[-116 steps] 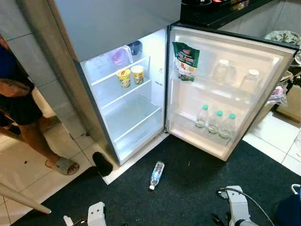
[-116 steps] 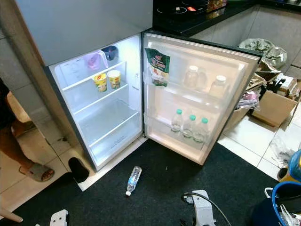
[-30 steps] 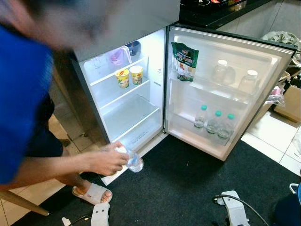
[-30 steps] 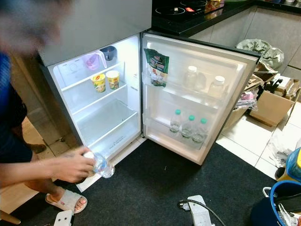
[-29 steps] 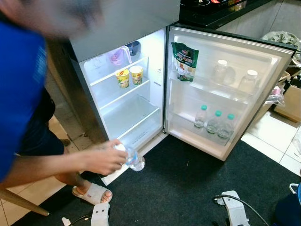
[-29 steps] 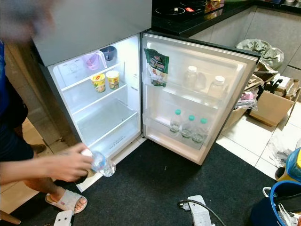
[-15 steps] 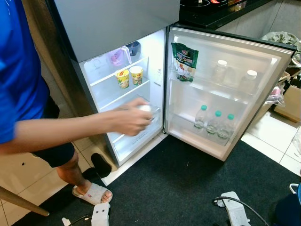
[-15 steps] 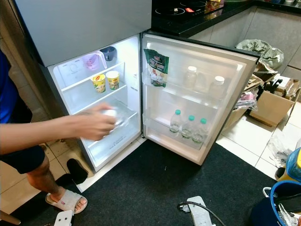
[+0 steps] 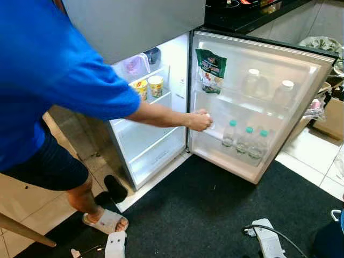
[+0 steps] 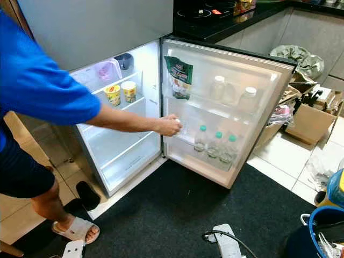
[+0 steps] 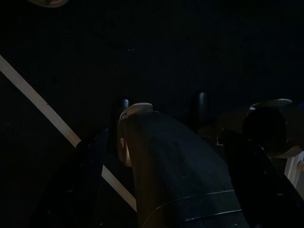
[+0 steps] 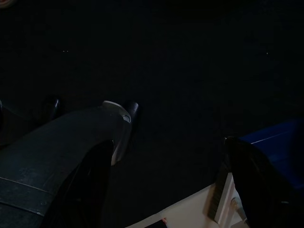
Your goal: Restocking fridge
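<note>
Both grippers hang idle over the dark mat; whether their fingers are parted I cannot tell. A person's hand [image 9: 200, 120] holds a bottle, largely hidden, at the fridge door's [image 9: 317, 86] lower shelf, far ahead, left of three upright bottles [image 9: 246, 142].

Blocked: a person's arm [image 9: 156, 114] crosses your way into the fridge [image 9: 153, 140], hand [image 9: 199, 121] at the door shelf [image 9: 236, 156] | Door shelf: three bottles [image 9: 246, 142] crowd it | Free: you have bare lower fridge shelves and open black mat [image 9: 215, 209] ahead.
</note>
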Controlling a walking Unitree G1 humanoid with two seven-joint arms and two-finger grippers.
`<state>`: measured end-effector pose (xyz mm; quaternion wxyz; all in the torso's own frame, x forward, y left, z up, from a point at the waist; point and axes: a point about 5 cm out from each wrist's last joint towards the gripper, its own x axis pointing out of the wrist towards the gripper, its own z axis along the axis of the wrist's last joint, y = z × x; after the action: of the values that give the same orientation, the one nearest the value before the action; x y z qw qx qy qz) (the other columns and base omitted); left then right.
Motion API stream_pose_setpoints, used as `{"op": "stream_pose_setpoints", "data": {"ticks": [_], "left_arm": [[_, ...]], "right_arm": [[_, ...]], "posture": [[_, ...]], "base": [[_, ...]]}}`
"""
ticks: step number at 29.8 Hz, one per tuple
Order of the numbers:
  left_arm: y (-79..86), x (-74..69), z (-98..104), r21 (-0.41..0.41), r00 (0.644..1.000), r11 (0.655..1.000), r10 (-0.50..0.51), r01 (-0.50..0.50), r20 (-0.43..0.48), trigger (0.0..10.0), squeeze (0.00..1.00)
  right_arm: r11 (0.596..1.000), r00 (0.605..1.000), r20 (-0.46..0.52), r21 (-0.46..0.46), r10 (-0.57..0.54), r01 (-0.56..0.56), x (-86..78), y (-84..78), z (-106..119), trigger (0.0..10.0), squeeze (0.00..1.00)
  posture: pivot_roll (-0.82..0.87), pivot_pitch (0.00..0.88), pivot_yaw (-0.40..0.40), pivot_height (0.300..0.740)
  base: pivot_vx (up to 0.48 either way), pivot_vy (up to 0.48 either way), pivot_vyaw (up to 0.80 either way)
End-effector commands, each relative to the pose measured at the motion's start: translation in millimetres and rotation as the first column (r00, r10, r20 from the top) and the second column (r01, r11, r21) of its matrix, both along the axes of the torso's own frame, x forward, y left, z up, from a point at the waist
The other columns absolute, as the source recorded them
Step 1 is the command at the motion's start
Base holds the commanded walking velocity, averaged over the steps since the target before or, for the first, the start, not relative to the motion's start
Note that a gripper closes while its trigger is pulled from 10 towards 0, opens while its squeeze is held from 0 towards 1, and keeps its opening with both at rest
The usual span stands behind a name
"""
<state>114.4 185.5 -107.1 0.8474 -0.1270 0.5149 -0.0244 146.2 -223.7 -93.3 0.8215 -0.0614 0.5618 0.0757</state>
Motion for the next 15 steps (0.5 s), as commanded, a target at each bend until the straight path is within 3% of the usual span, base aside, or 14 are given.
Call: {"op": "stream_pose_setpoints", "data": {"ticks": [1,15], "left_arm": [[4.0,-16.4,-4.6,0.015,0.997,1.000,-0.009,0.010,-0.071,10.0,0.00],[2.5,-19.2,-6.1,0.048,0.995,0.998,-0.023,0.028,-0.094,10.0,0.00]], "right_arm": [[1.000,1.000,0.010,0.007,-0.009,0.009,0.4,1.4,-0.1,10.0,0.00],[1.000,1.000,0.006,-0.003,-0.013,0.013,-2.3,-2.8,-0.2,10.0,0.00]], "posture": [[-0.02,0.000,0.006,0.740],[-0.03,0.000,0.000,0.740]], "base": [[0.000,0.000,0.00],[0.000,0.000,0.00]]}}
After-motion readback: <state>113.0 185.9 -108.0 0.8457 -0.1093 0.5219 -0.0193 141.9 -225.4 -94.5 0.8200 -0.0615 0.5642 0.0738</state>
